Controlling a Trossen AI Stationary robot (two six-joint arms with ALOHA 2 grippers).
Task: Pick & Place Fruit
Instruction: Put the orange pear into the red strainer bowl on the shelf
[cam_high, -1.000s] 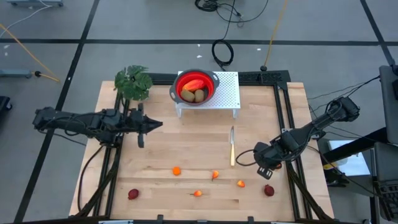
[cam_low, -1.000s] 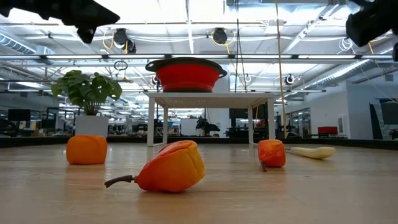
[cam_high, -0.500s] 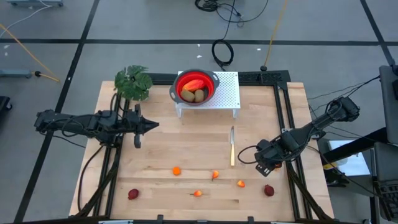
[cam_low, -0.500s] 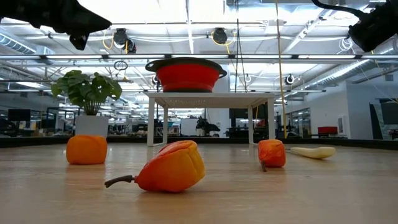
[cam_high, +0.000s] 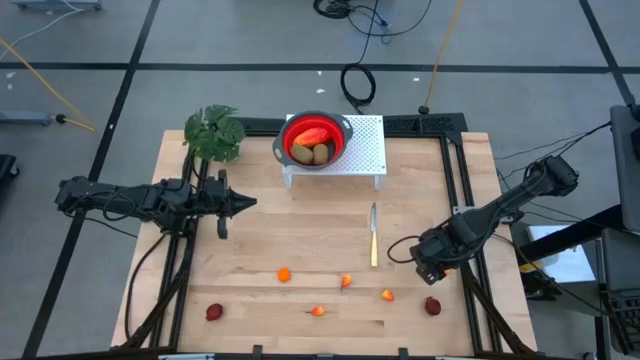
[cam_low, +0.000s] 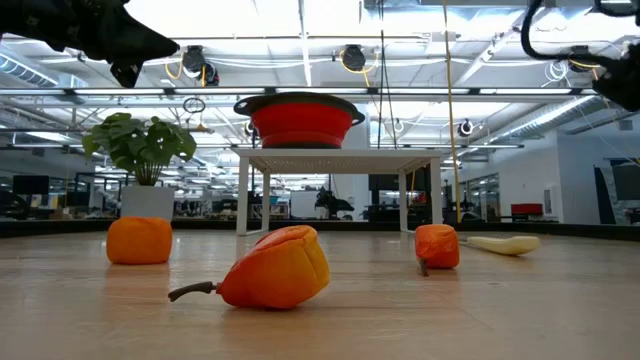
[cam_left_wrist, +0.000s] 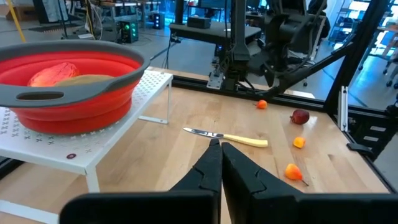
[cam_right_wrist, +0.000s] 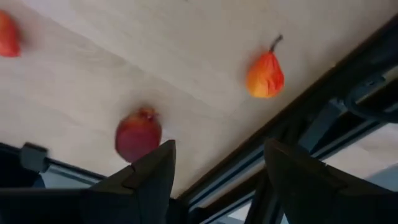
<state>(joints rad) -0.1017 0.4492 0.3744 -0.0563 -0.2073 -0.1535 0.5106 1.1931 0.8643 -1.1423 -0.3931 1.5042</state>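
Small toy fruits lie on the wooden table near its front edge: orange ones (cam_high: 284, 274), (cam_high: 345, 281), (cam_high: 387, 295), (cam_high: 318, 311) and dark-red ones (cam_high: 214, 313), (cam_high: 432, 306). More fruit sits in the red bowl (cam_high: 316, 138) on the white rack (cam_high: 365, 150). My right gripper (cam_high: 426, 268) hovers open at the right, just far of the dark-red fruit (cam_right_wrist: 138, 135); nothing is between its fingers (cam_right_wrist: 152, 180). An orange pear-shaped fruit (cam_right_wrist: 265, 74) lies farther off. My left gripper (cam_left_wrist: 219, 168) is shut and empty, held above the table's left half (cam_high: 240, 203).
A slim knife (cam_high: 374, 235) lies between the rack and the fruits. A leafy green plant (cam_high: 213, 132) stands at the far left corner. Black frame rails (cam_high: 462, 200) run along the table's right side, close to my right arm.
My left gripper has drawn back a little toward the table's left edge. My right gripper has shifted slightly toward the right edge. No fruit has moved.
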